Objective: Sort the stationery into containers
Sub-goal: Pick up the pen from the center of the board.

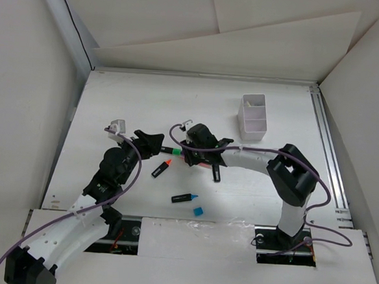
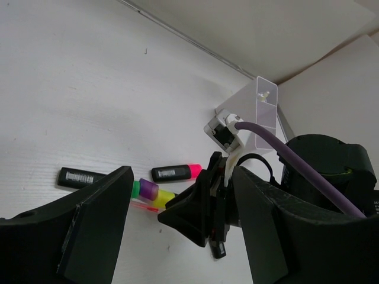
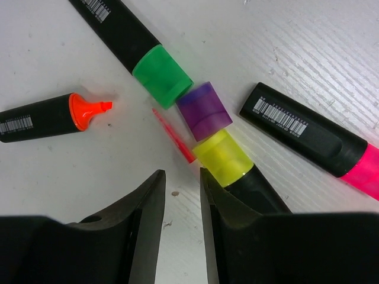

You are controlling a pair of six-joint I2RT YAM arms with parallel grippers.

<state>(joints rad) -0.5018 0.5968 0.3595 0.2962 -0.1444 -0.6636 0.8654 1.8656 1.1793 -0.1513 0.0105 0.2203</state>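
Observation:
Several black-barrelled highlighters lie mid-table. Under my right gripper (image 3: pixel 181 177) are a green-capped one (image 3: pixel 159 73), a loose purple cap (image 3: pixel 205 110), a yellow-capped one (image 3: pixel 222 157), a pink one (image 3: pixel 312 138), an uncapped orange one (image 3: pixel 52 116) and a thin red pen piece (image 3: pixel 175 136). The right jaws stand slightly open over bare table, just left of the yellow cap. My left gripper (image 1: pixel 156 141) is open and empty, facing the right gripper (image 1: pixel 192 154) from the left. A blue highlighter (image 1: pixel 184 197) and a blue cap (image 1: pixel 198 211) lie nearer. The white container (image 1: pixel 253 117) stands at the back right.
Another black highlighter (image 1: pixel 216 173) lies just right of the right gripper. White walls ring the table (image 1: pixel 127 105), and a metal rail (image 1: pixel 328 158) runs along its right edge. The right arm's purple cable (image 2: pixel 284 151) hangs in the left wrist view.

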